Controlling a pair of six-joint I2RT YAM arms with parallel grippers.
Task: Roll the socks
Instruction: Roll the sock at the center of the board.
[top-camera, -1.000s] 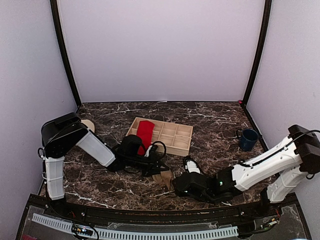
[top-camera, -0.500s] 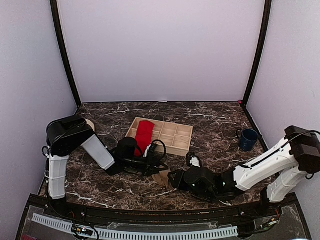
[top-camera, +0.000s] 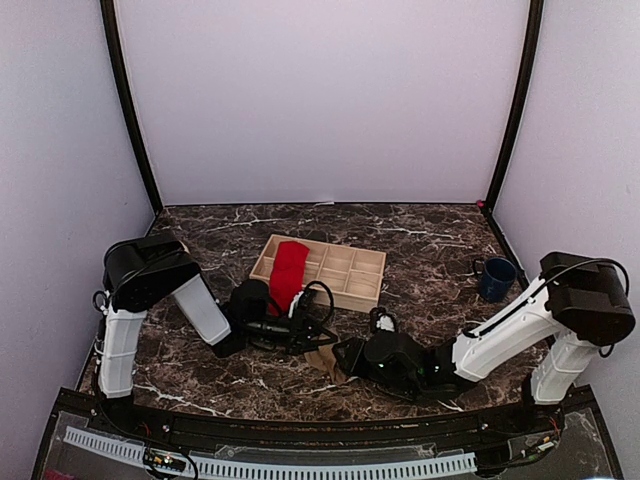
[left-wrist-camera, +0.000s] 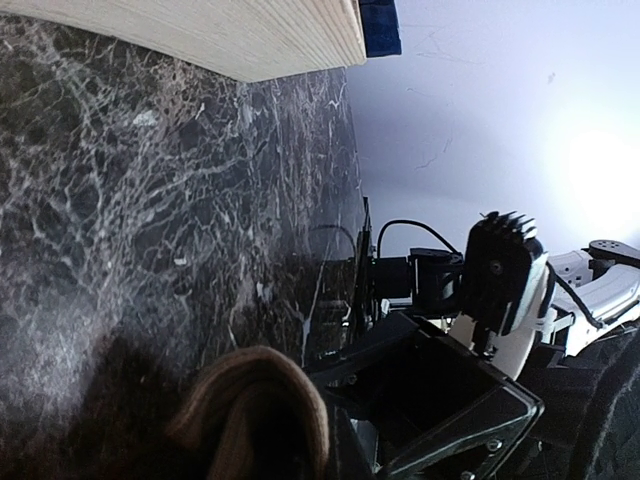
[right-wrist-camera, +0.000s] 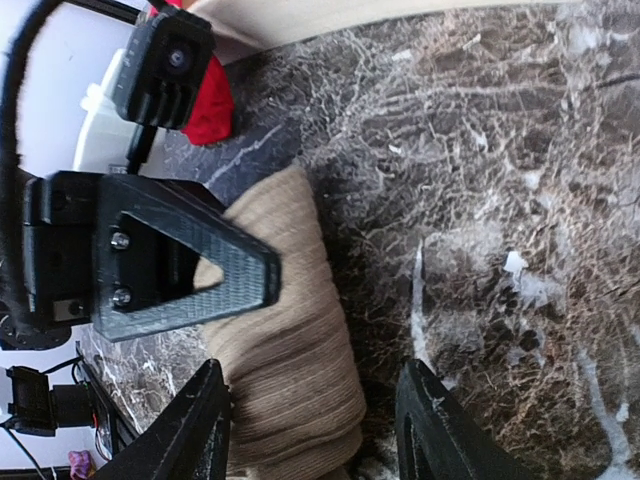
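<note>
The tan-brown sock (top-camera: 326, 360) lies bunched on the marble near the front edge, between the two grippers. My left gripper (top-camera: 316, 341) is shut on its upper end. One of its black triangular fingers (right-wrist-camera: 190, 255) lies over the fabric. In the left wrist view the sock (left-wrist-camera: 255, 410) rises as a fold at the bottom. My right gripper (right-wrist-camera: 320, 430) is open. Its fingertips straddle the lower end of the ribbed sock (right-wrist-camera: 290, 360), which sits toward the left one. The red sock (top-camera: 289, 270) lies draped over the left part of the wooden tray (top-camera: 352, 290).
A blue mug (top-camera: 496, 277) stands at the right, clear of both arms. The tray's wooden side (left-wrist-camera: 250, 40) runs along the top of the left wrist view. The right arm's black body (left-wrist-camera: 440, 390) sits close beside the sock there.
My right gripper has slid left along the front of the table up to the tan sock. The left gripper has stayed almost in place, still on the sock.
</note>
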